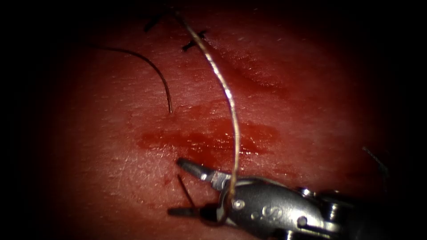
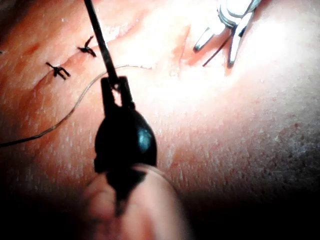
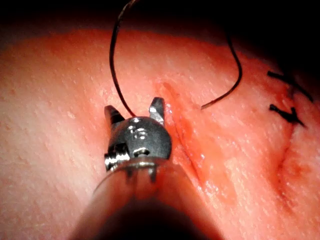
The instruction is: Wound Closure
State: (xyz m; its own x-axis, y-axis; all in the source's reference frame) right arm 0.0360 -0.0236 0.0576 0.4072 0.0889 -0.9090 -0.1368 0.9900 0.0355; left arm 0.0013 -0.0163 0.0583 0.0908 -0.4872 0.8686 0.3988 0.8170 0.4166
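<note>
Right arm's silver needle driver [image 1: 174, 187] at the near edge of the red pork tissue [image 1: 102, 169], jaws spread and holding nothing. Long pale-lit suture thread [image 1: 229, 100] arcs from the far side down between them. Left arm's dark tool [image 2: 114, 80] is pinched on a dark strand, thread or needle not distinguishable. Glossy red fluid [image 1: 200, 140] pools over the cut; black knotted stitches [image 1: 193, 41] lie far.
</note>
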